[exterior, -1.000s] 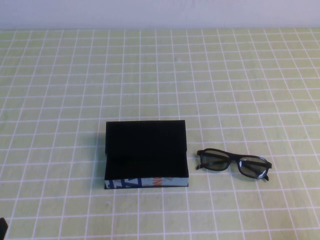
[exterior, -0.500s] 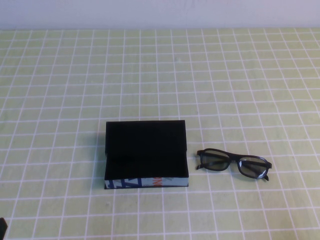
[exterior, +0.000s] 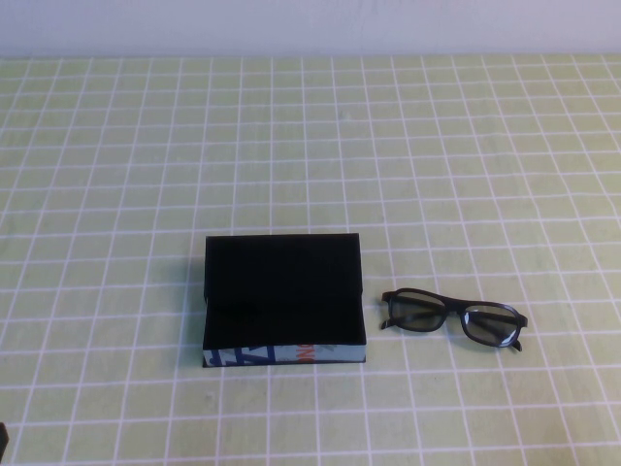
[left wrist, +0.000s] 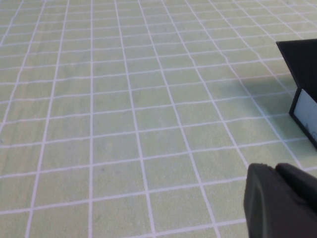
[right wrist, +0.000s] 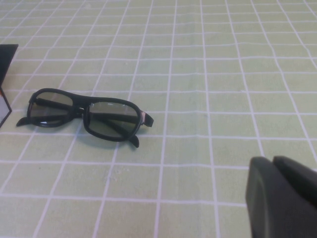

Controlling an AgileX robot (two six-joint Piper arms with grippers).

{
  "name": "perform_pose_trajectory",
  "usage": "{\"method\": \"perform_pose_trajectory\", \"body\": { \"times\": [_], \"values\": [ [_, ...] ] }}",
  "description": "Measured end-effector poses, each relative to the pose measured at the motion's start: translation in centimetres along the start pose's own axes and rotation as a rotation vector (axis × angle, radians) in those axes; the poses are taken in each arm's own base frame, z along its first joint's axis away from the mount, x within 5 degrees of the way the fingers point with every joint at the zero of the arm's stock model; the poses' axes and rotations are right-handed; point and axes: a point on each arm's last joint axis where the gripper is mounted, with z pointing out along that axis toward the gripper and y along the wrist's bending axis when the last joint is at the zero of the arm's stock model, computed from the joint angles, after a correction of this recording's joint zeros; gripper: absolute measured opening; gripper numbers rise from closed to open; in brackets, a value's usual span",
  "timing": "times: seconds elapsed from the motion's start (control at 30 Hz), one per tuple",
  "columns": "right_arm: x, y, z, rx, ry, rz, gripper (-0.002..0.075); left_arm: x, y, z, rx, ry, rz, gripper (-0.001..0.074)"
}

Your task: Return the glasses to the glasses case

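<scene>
The glasses case stands open in the middle of the table, black lid raised at the back, printed blue, white and orange-red side facing me. The black glasses lie folded on the cloth just right of it, apart from it. My left gripper is shut and empty, low over the cloth left of the case. My right gripper is shut and empty, right of the glasses, with a corner of the case beyond them.
A yellow-green cloth with a white grid covers the whole table up to a pale wall at the back. A dark bit of my left arm shows at the near left corner.
The dark bit of my left arm at the near left corner has slipped slightly further out of view. The case and glasses have not moved.
</scene>
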Motion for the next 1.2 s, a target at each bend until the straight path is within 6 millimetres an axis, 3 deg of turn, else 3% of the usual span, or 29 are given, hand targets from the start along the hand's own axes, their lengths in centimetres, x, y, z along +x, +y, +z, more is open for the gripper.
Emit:
{"method": "perform_pose_trajectory", "body": {
  "times": [0.33,0.63,0.87,0.97,1.1,1.2],
  "values": [
    [-1.0,-0.2,-0.1,0.026,-0.108,0.002,-0.0017,-0.3,-0.1,0.0,0.008,-0.031,-0.014,-0.0004],
    [-3.6,-0.9,-0.8,0.099,-0.402,0.008,-0.0017,-3.6,-0.1,-0.7,0.044,-0.411,-0.156,-0.0003],
    [-3.9,-1.0,-0.9,0.107,-0.442,0.018,-0.0017,-4.1,0.0,-1.0,0.044,-0.469,-0.159,-0.0003],
    [-4.4,-1.2,-1.2,0.111,-0.518,0.108,-0.0017,-4.4,0.0,-1.1,0.048,-0.509,-0.181,-0.0003],
    [-6.1,-2.0,-2.7,0.112,-0.782,0.323,-0.0017,-5.5,0.1,-1.9,0.087,-0.660,-0.298,-0.0003],
    [-7.6,-2.1,-4.0,0.084,-0.942,0.380,-0.0017,-6.6,0.3,-2.9,0.129,-0.817,-0.374,-0.0003]
  ]
}}
